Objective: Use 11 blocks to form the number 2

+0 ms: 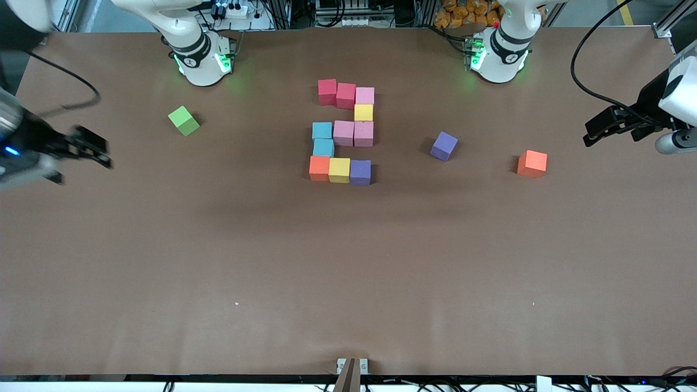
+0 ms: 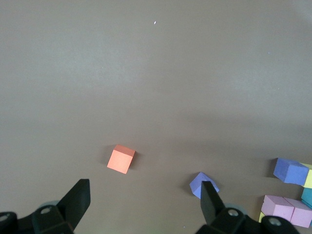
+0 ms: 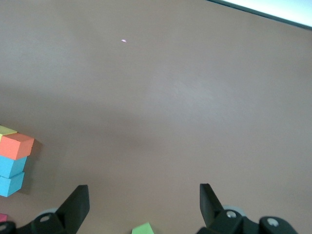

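Note:
Eleven blocks lie joined as the number 2 (image 1: 343, 133) at mid-table: two red and a pink in the row nearest the bases, a yellow, two pinks and a light blue, another light blue, then orange (image 3: 17, 145), yellow and purple (image 2: 290, 170) nearest the front camera. My left gripper (image 1: 591, 133) hangs open and empty over the left arm's end of the table; in its wrist view the gripper (image 2: 145, 200) holds nothing. My right gripper (image 1: 103, 152) hangs open and empty over the right arm's end, and nothing sits in the gripper (image 3: 144, 202) in its wrist view.
A loose purple cube (image 1: 444, 146) (image 2: 202, 184) and a loose orange cube (image 1: 532, 163) (image 2: 121, 159) lie toward the left arm's end. A lime-green cube (image 1: 184, 120) (image 3: 143, 228) lies toward the right arm's end. Brown table (image 1: 348, 261) stretches toward the front camera.

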